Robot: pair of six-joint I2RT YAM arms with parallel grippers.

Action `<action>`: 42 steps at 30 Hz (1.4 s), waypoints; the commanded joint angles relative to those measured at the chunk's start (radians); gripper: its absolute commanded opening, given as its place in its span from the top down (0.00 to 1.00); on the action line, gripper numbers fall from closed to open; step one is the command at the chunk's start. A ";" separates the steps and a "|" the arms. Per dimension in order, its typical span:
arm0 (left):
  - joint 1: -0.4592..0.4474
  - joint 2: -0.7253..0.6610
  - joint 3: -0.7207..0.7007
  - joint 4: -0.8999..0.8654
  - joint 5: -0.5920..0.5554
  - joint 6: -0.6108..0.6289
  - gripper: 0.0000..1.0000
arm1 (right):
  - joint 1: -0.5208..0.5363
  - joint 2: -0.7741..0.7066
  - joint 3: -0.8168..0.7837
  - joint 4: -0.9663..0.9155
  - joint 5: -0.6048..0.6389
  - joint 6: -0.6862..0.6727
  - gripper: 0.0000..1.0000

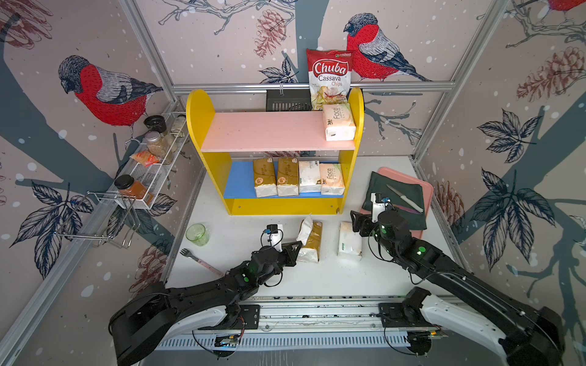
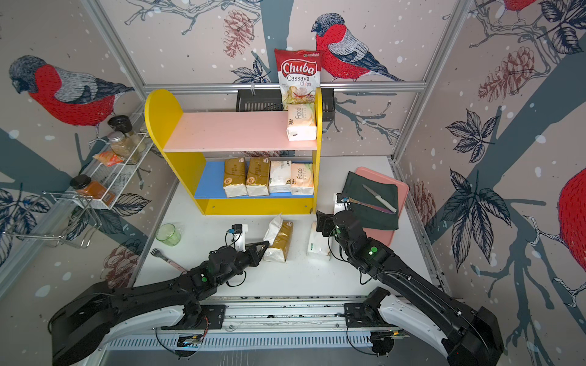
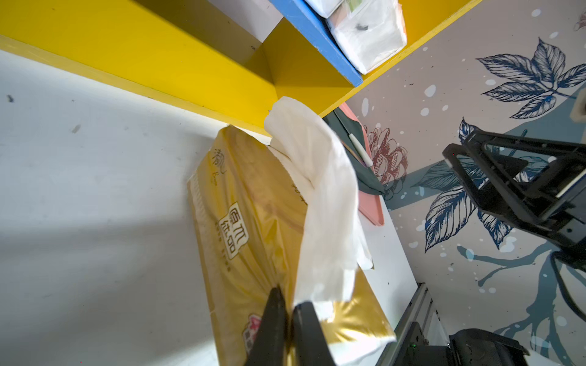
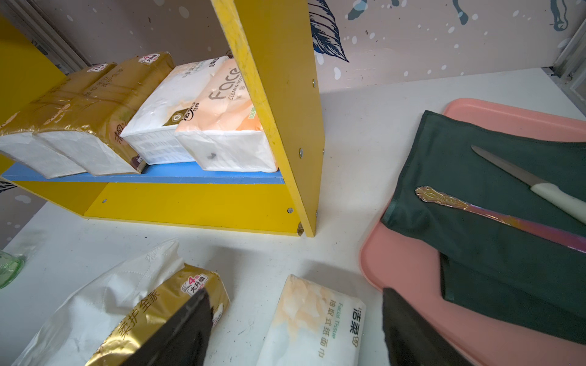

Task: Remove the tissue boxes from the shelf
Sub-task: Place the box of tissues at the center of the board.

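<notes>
- The shelf (image 1: 203, 107) is built of flat painted boards: two yellow round-topped sides, one pink board (image 1: 263, 133) above and one blue board (image 1: 237, 183) below. It is set at the 12 o'clock side of the white table (image 1: 317, 279).
- Seven soft, brick-shaped packs are counted: three in crinkled gold foil, two in white film, two in peach-and-white film marked "Face".
- One Face pack (image 1: 338, 122) is kept on the pink board, at its 3 o'clock end.
- Four are lined up on the blue board, touching, from 9 to 3 o'clock: gold pack (image 1: 264, 177), gold pack (image 1: 287, 176), white pack (image 1: 309, 177), Face pack (image 1: 332, 179).
- Two are laid on the table at the shelf's 6 o'clock: a gold pack (image 1: 312, 242) with one limp tissue (image 1: 304, 229) drawn out, and, apart at its 3 o'clock, a white pack (image 1: 348, 242).
- The left gripper (image 3: 287, 301) is closed, its black fingers pressed together on creased foil at that loose gold pack's 9 o'clock side; whether foil is pinched cannot be told.
- The right gripper (image 4: 295, 293) is spread wide and nothing is held; it is poised over the loose white pack's 12 o'clock end.
- One smooth pink tray (image 1: 428, 190) at the table's 3 o'clock is covered by one dark green cloth (image 1: 380, 190), with one white-handled knife (image 1: 406, 199) on it.
</notes>
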State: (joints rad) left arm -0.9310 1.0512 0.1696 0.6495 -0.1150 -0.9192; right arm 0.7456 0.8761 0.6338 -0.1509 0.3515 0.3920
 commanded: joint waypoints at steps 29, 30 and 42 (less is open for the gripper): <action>-0.071 0.675 0.127 0.625 0.065 -0.115 0.47 | -0.078 -0.075 -0.016 -0.035 -0.049 -0.034 0.15; -0.074 0.666 0.126 0.620 0.057 -0.111 0.46 | -0.080 -0.075 -0.017 -0.034 -0.051 -0.034 0.15; -0.104 0.373 0.154 0.266 -0.110 -0.015 0.38 | -0.229 -0.015 -0.042 -0.045 -0.212 0.035 0.14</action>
State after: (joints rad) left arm -1.0325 1.4807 0.2970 1.0420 -0.1661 -0.9878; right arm 0.5495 0.8482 0.5983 -0.1963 0.2264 0.3943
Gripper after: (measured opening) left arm 0.621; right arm 0.857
